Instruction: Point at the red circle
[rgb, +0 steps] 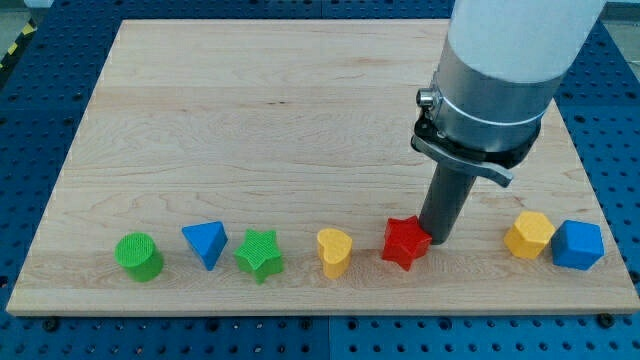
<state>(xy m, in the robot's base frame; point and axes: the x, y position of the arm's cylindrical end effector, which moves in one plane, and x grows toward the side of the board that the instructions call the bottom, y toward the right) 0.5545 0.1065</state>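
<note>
No red circle shows in this view; the only red block is a red star (405, 241) near the view's bottom, right of centre. My tip (435, 240) rests on the wooden board right beside the red star's right edge, touching or nearly touching it. The arm's white and grey body rises from the rod to the view's top right and may hide part of the board behind it.
A row along the view's bottom holds a green cylinder (138, 257), blue triangle (206, 243), green star (260, 254), yellow heart (334, 251), yellow hexagon (529, 235) and blue cube (578, 245). The board's edge (320, 316) runs just below them.
</note>
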